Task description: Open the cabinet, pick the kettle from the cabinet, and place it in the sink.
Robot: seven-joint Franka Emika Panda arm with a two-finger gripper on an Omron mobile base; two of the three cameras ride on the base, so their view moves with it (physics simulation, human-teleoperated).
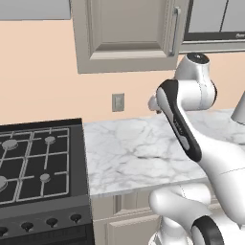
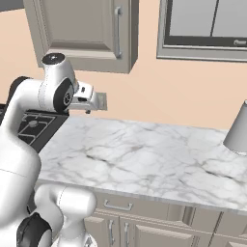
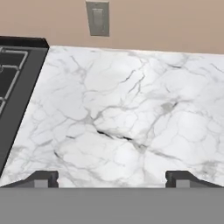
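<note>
We see the cabinet (image 1: pixel 127 33) at the top centre of the left base view, its recessed-panel door closed flush and its long vertical bar handle (image 1: pixel 175 29) near the door's right edge. In the right base view the same cabinet (image 2: pixel 82 31) sits at upper left, handle (image 2: pixel 117 31) again on its right side. The kettle and the sink cannot be located from these views.

The gripper (image 3: pixel 112 178) appears at the bottom of the hand view: two dark fingertips (image 3: pixel 43 178) stand far apart, one at lower left and one at lower right, with only bare countertop between them. We record the jaws as spread wide and holding nothing. In the right base view the hand (image 2: pixel 86 99) is at left of centre, above the counter and just below the cabinet.

The marble counter (image 3: pixel 131 113) spans the middle of the hand view; a grey wall outlet (image 3: pixel 98 17) sits at top centre on the peach wall, and the black stove (image 3: pixel 11 83) edges in at left. In the left base view the stove (image 1: pixel 38 167) occupies the lower left, with burners and a row of knobs.

A framed glass panel (image 2: pixel 205 26) is at upper right of the right base view, and a grey cone-shaped object (image 2: pixel 237 130) stands at the right edge of the counter.

We find no legible writing, brand or label anywhere.
</note>
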